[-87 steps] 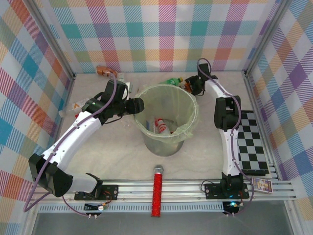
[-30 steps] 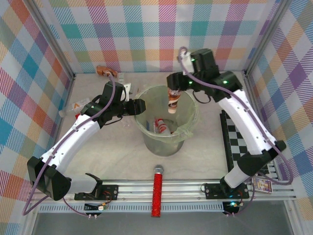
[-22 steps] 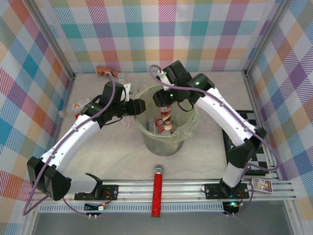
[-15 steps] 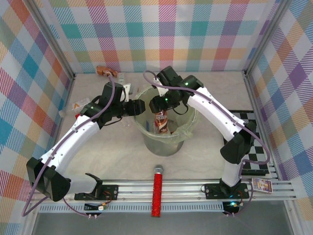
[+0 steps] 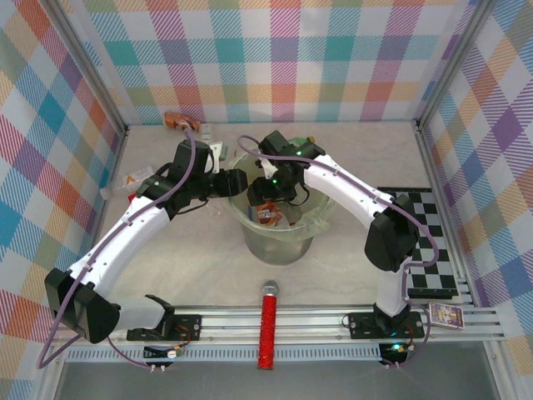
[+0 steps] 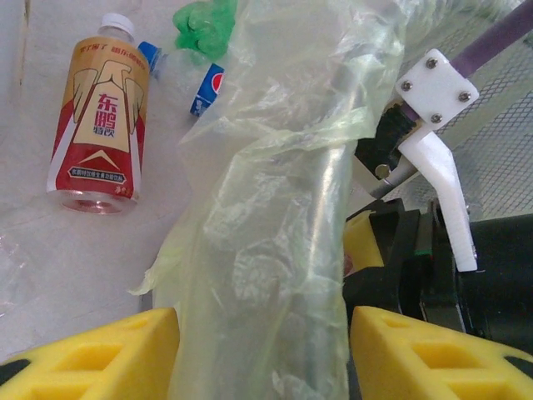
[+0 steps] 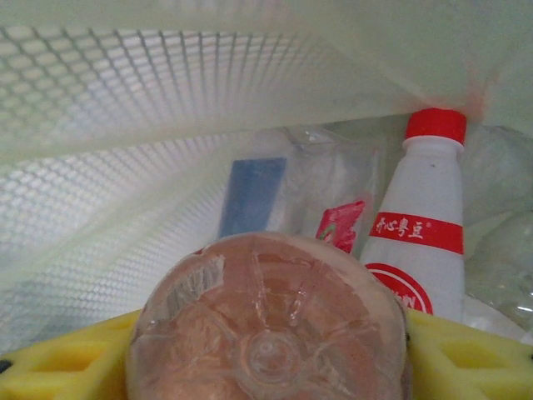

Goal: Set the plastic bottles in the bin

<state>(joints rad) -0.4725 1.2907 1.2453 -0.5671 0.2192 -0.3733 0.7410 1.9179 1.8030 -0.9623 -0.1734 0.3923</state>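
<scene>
Left gripper (image 5: 236,182) is at the bin's (image 5: 279,246) left rim, a bit left of frame centre in the top view. In the left wrist view its yellow pads (image 6: 92,350) sit on either side of the bag-covered rim (image 6: 325,208), pressed against the plastic, so it looks clamped on the bin.

Right gripper (image 5: 268,193) reaches in over the mouth of the bin from the right side. A brown bottle (image 5: 268,213) is right below it, inside the rim. From the right wrist you look straight at the bottle's base (image 7: 266,325), low and centre in frame, with a yellow pad (image 7: 466,358) close on each side. Honestly can't tell if the pads are squeezing it or have let go.

Past it, deeper in the bin, there's a white bottle (image 7: 420,242) with a red cap at the right, and a clear bottle (image 7: 250,196) with a blue label left of it.

On the table, upper left of the left wrist view, an orange-label bottle (image 6: 100,108) lies well clear of the gripper. A green bottle (image 6: 204,25) and a blue-label bottle (image 6: 204,87) are close together just right of it.
</scene>
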